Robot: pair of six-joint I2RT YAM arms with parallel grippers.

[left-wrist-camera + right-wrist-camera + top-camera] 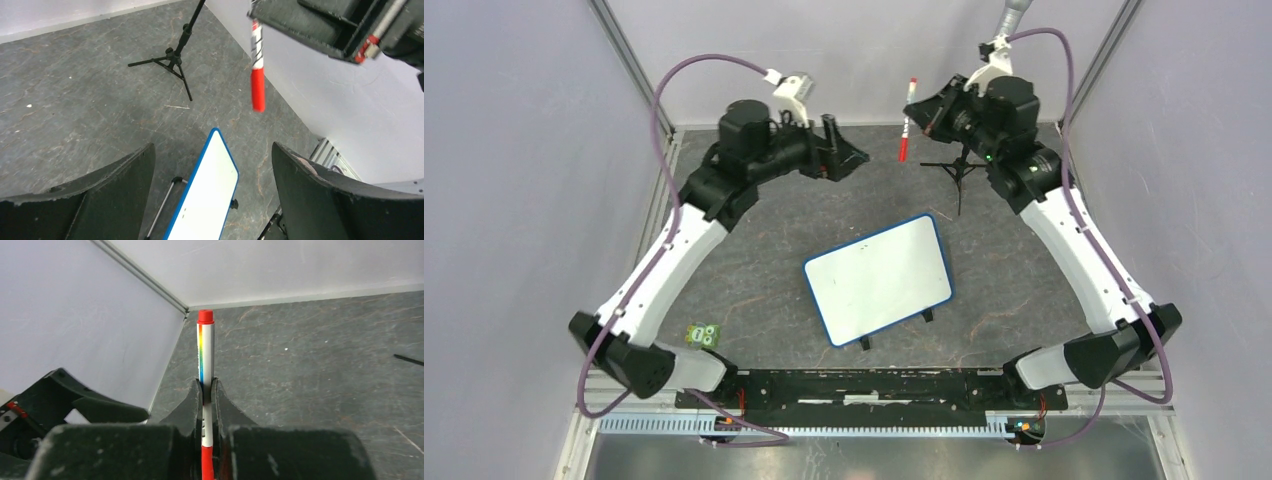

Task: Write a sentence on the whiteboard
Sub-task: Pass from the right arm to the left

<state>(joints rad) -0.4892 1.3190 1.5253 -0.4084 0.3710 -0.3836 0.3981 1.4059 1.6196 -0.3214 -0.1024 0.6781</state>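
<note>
Grey stone-patterned counter (764, 290) carries the whiteboard (879, 278) near its middle, skewed to the edges: blue rim, rounded corners, black feet, white face with only faint specks. On the left tool (210, 155) the fingers stand apart; the right tool (206, 390) is clamped on a red marker (205, 340), its lower end cut off.

The bench (764, 280) is dark grey, matt and stone-like, mottled with pale scuffs. The whiteboard (879, 278) has a smooth, faintly glossy white face in a blue plastic rim. The marker (205, 355) is glossy plastic. The left end effector (212, 147) has matt black, grainy, worn fingers (115, 190).
</note>
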